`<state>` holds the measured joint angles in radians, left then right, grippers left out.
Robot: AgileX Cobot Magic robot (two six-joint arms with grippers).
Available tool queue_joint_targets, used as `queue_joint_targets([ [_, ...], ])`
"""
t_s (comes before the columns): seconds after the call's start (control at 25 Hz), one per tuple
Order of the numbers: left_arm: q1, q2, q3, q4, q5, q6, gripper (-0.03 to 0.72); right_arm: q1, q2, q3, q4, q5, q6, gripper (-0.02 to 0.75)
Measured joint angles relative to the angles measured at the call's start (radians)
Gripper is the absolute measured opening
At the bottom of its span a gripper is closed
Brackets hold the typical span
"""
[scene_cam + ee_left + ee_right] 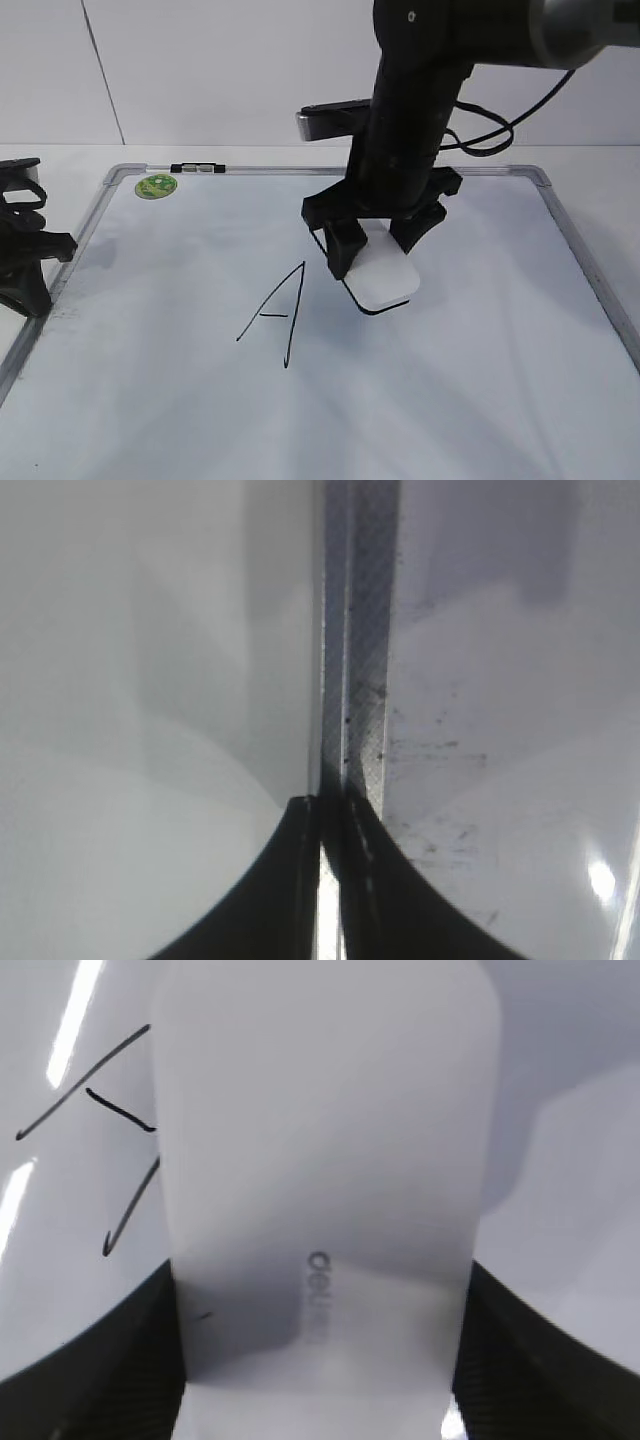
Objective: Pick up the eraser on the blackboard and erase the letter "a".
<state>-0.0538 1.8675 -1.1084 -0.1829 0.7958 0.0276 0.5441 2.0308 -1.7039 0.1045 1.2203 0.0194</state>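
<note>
Across the table lies the blackboard (480,400), capital A (275,315) drawn near its middle. Right gripper (378,245) pinches the eraser (385,275) just right of that A, flat on the board. Left gripper (25,250), fingers pressed together, sits at the board's left frame.

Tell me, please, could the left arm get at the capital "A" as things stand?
Probably yes: the left gripper sits at the blackboard's left edge, with bare board between it and the capital "A". The right gripper, holding the eraser, stays right of it.
</note>
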Motion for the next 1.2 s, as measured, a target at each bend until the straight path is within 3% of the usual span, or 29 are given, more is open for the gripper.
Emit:
queue_joint_targets([
  [0.4,0.0,0.0,0.0,0.0,0.0,0.0,0.014,0.0,-0.067,0.0,-0.198,0.004,0.106,0.557],
  [0.56,0.0,0.0,0.0,-0.002,0.0,0.0,0.014,-0.02,-0.118,0.0,-0.223,0.006,0.161,0.557],
  [1.2,0.0,0.0,0.0,-0.004,0.0,0.0,0.014,-0.308,-0.416,0.0,-0.229,0.031,0.215,0.557],
])
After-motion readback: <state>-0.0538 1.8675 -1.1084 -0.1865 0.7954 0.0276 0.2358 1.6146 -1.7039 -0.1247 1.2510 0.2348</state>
